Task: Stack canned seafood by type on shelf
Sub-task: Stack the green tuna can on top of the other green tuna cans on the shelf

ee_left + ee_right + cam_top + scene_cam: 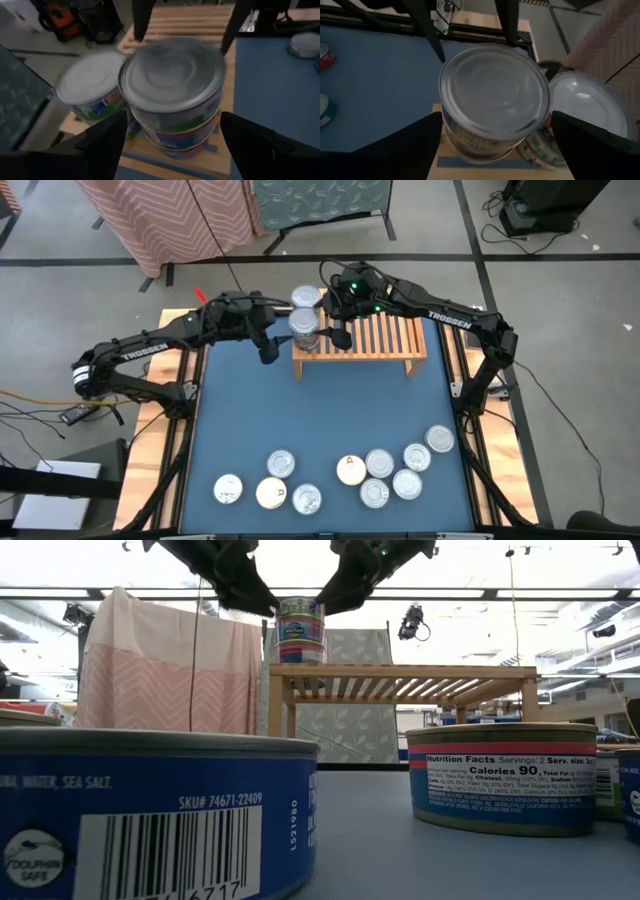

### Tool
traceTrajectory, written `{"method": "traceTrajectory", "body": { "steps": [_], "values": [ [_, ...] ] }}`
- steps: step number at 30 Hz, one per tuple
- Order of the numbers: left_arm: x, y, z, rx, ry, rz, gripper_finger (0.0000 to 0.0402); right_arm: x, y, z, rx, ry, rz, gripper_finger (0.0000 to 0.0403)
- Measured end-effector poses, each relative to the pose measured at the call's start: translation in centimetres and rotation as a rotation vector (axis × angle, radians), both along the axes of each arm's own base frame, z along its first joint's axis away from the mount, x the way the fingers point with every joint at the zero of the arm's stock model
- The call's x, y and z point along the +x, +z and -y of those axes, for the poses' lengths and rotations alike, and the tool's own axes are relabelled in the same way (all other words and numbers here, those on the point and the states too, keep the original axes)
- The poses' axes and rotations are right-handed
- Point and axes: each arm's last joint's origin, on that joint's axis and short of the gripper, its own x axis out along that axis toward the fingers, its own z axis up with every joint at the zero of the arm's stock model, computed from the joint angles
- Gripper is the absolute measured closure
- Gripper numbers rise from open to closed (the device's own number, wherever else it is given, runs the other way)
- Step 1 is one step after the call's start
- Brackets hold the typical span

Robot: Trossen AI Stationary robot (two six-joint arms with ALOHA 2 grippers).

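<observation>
Both arms have met over the left end of the shelf [362, 340], the little slatted wooden rack standing at the far edge of the blue table [320, 410]. Two piles of tins sit on that end: a stack [306, 328] at the rack's near left corner and a second stack [305, 299] just behind it, at the far left corner. The left gripper [268, 345] hangs beside the near stack with its fingers spread wide on either side of it, clear of the tin walls and holding nothing. The right gripper [333, 330] faces it from the other side, jaws fully apart and likewise empty. The remaining cans [380, 468] lie scattered along the table's near edge, silver tops up, two cream-topped cans [350, 471] among them
</observation>
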Motion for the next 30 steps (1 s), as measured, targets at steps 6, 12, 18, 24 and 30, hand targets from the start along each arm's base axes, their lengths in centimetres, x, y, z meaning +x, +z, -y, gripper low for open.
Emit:
{"method": "traceTrajectory", "body": {
  "steps": [6,12,18,24,30],
  "values": [
    [0.4,-0.3,-0.5,-0.025,-0.008,0.025,0.0076,-0.1,-0.1,0.0,0.015,0.015,-0.004,0.0029],
    [0.5,-0.1,-0.6,-0.02,-0.018,0.049,0.0076,0.3,-0.6,0.1,0.03,0.021,-0.012,0.0029],
    [0.5,-0.2,-0.5,-0.037,-0.036,0.046,0.0076,1.3,-1.7,0.0,0.036,0.04,-0.023,0.0029],
    [0.5,-0.2,-0.5,-0.041,-0.047,0.048,0.0077,1.4,-1.7,0.0,0.035,0.042,-0.022,0.004],
    [0.6,0.2,-0.5,-0.026,-0.05,0.079,0.0086,1.4,-1.6,0.0,0.031,0.04,-0.014,0.0055]
  ]
}}
